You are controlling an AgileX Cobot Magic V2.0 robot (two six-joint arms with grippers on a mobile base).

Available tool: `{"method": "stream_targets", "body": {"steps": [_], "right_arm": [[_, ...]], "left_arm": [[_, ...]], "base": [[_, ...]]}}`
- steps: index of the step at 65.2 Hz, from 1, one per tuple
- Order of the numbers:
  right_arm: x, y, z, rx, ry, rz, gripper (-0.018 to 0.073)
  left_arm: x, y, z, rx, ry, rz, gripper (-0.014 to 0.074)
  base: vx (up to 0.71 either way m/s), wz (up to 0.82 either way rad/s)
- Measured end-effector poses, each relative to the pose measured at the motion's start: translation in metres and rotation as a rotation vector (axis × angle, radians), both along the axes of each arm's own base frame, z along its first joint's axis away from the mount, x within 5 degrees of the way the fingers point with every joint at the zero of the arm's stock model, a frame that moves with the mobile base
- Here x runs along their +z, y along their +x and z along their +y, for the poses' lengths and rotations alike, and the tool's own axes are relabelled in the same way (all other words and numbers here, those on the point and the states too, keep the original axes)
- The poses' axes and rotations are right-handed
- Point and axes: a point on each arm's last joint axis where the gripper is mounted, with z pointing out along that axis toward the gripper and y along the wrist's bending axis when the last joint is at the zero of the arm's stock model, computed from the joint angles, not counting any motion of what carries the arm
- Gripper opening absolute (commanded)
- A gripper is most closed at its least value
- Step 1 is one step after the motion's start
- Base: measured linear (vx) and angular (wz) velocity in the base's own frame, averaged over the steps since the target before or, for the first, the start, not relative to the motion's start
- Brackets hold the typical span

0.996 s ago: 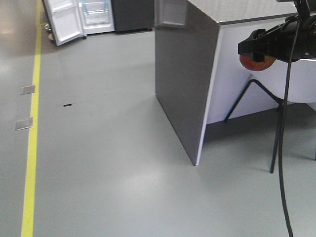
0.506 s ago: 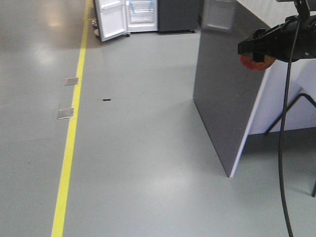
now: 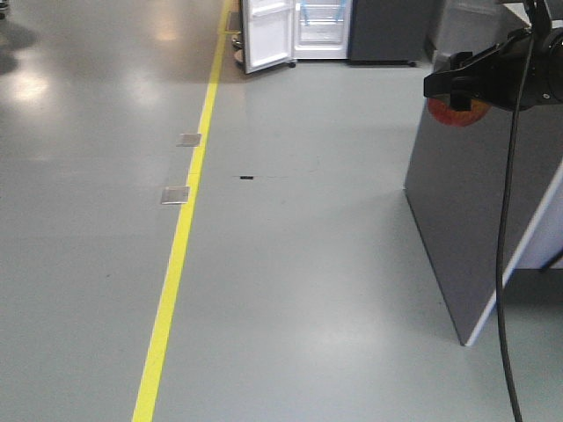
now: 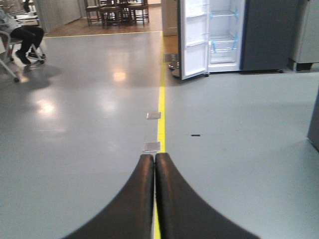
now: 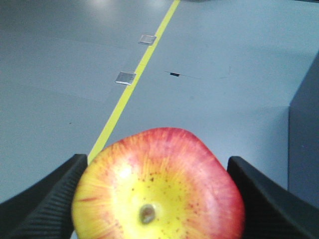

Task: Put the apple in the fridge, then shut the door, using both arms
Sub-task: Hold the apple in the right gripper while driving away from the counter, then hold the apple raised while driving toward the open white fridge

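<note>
Two small square metal plates (image 3: 175,194) sit in the smooth grey floor (image 3: 308,281), just beside the left edge of a yellow painted line (image 3: 180,246). The line runs from the bottom of the front view up toward the top centre. A short black mark (image 3: 246,178) lies on the floor right of the line.

At the top centre stands the tall dark grey fridge (image 3: 378,31), showing its white interior and strips of blue tape. Its white-lined door (image 3: 268,35) is swung open on the left, near the line. A large dark grey panel (image 3: 475,211) with a white edge fills the right of the frame.

In the upper right, the black right gripper (image 3: 453,88) pinches the red and yellow apple (image 3: 457,114), well apart from the fridge, and a black cable (image 3: 501,281) hangs down below it.

In the left wrist view the black left gripper (image 4: 154,162) has its fingers pressed together. Brown chairs (image 4: 117,11) and a seated person (image 4: 22,35) occupy that view's upper left, and light glares off the floor.
</note>
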Motion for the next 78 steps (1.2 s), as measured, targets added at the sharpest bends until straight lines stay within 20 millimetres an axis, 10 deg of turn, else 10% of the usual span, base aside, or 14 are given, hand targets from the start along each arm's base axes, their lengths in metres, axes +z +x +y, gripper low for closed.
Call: {"method": "stream_targets", "body": {"steps": [78], "right_arm": [[0.0,0.0,0.0,0.0,0.0,0.0,0.0165]], "left_arm": [[0.0,0.0,0.0,0.0,0.0,0.0,-0.0006]], "base": [[0.14,0.08]]}}
